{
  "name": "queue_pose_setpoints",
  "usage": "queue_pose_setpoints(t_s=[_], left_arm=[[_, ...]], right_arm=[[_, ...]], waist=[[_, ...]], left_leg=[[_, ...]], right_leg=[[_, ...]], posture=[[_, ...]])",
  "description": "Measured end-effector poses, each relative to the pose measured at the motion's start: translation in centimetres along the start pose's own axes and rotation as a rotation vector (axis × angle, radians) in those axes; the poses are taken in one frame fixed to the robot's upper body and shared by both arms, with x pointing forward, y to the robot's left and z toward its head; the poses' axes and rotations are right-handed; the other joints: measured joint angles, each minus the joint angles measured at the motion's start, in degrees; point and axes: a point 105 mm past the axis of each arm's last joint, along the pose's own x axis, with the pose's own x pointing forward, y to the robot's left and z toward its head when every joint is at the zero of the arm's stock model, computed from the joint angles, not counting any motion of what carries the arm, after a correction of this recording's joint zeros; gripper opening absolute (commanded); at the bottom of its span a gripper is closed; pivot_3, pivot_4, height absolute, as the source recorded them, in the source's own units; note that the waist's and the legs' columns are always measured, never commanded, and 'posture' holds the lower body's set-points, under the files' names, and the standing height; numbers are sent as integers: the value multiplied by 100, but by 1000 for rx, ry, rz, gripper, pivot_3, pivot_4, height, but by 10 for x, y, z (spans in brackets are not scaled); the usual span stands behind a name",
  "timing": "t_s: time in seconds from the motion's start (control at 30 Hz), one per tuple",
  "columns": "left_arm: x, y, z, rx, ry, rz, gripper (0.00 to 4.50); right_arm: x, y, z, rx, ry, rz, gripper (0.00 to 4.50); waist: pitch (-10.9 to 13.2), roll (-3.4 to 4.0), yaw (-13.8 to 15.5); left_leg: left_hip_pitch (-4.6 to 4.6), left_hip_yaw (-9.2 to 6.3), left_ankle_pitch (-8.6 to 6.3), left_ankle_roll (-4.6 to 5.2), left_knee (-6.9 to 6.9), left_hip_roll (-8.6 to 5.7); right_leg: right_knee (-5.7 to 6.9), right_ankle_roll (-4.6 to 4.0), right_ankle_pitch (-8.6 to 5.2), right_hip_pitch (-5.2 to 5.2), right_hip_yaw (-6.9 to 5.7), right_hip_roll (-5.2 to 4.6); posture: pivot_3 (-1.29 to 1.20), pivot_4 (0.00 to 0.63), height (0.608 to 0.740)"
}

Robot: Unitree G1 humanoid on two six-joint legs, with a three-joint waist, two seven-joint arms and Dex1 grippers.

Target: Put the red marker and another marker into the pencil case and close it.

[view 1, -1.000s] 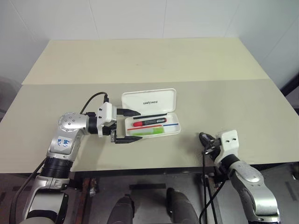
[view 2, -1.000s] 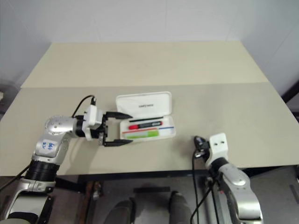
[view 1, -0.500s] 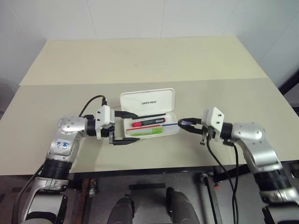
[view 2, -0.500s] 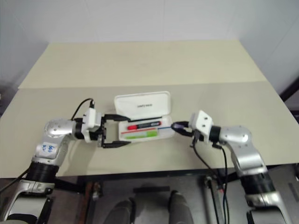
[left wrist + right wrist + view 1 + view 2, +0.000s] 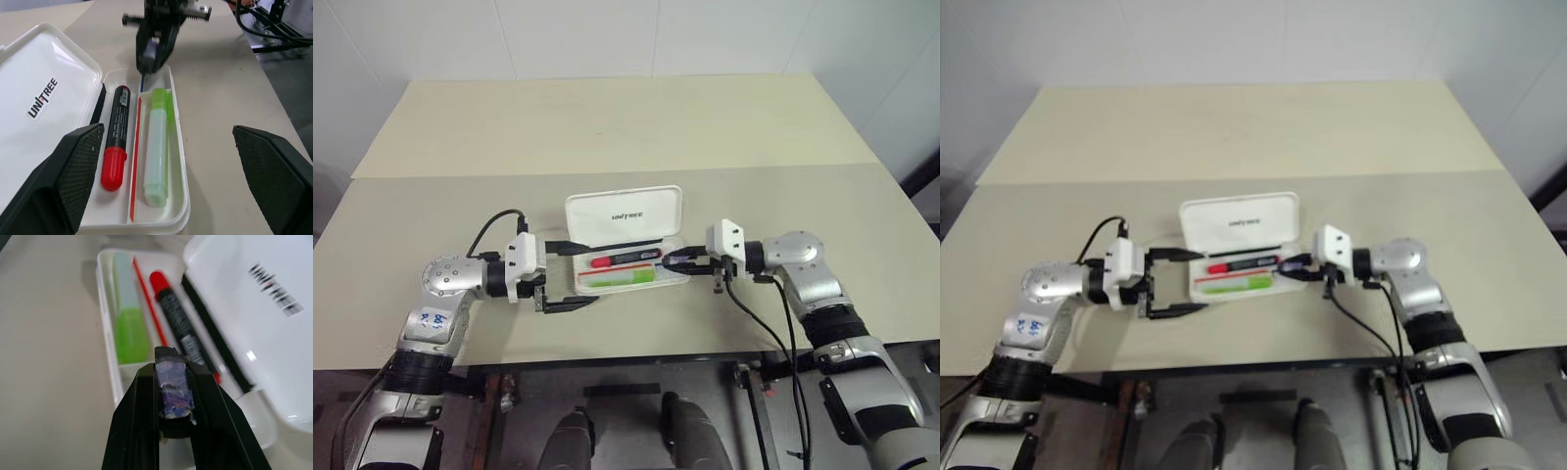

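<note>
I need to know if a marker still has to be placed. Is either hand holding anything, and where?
Nothing is held. Left hand is open; right hand is shut, empty.

Dark lettering "UNITREE" on the raised white lid of the pencil case (image 5: 46,93). Small white print along the black barrel of the red marker (image 5: 115,139), too small to read. No other legible marks.
</note>
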Motion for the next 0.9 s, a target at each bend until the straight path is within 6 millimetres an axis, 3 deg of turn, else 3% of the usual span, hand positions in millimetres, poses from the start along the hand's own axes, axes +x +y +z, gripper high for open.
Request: queue_pose_setpoints(t_s=[0.1,0.5,0.63,0.9], left_arm=[[-1,-1,-2,-9,3,7,4500],[1,-1,2,5,-1,14,4500],[2,1,4,12,-4,12,4500],[5,7,5,8,-13,10,4500]], right_arm=[[1,-1,-3,17,4,1,411],[6,-10,-2,-10,-8,-25,4483],[8,-11,3,-26,-26,-21,4483],[10,-23,43,-53,-149,-49,4483]], waist=[[0,0,2],[0,1,-3],[1,1,-4],[1,2,1]], left_leg=[[1,0,0,0,5,0],[7,0,3,-5,1,0],[6,0,3,-6,1,0],[7,0,4,-8,5,0]], right_leg=[[-1,0,0,0,0,0],[16,-2,-1,-1,1,0],[16,-2,-1,-1,0,0],[23,-2,-1,-2,1,0]], posture=[[0,150,740],[0,150,740],[0,150,740],[0,150,740]])
